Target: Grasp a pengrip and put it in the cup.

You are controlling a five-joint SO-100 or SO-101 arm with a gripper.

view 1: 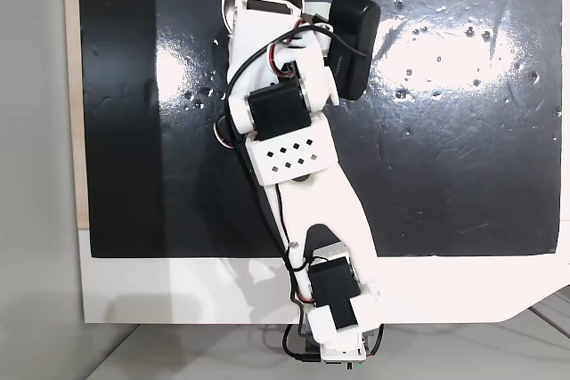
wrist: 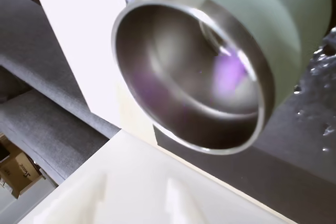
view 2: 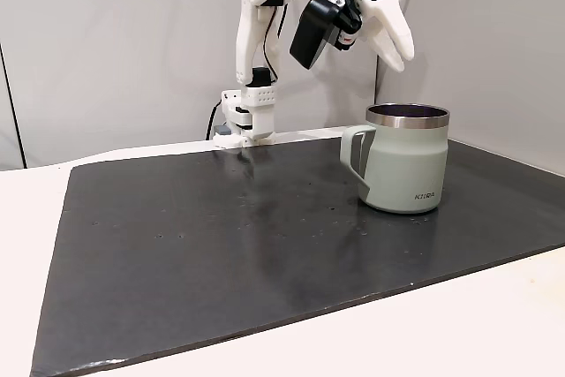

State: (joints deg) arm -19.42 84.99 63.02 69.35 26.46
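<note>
Above cup (view 2: 404, 168) rim: tool (view 2: 399, 52) | purple glints inside steel

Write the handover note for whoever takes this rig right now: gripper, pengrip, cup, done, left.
Gripper: raised above the cup in a fixed view, fingers pointing down toward its rim; whether it is open or shut cannot be told, and nothing is seen held.
Cup: upright on the black mat, handle toward the camera's left in that view.
Pengrip: not seen on the mat. The wrist view shows blurred purple patches on the cup's steel inside, possibly the pengrip or its reflection.
Done: the drop appears made, unconfirmed.
Left: check inside the cup, then pull the arm back.
</note>
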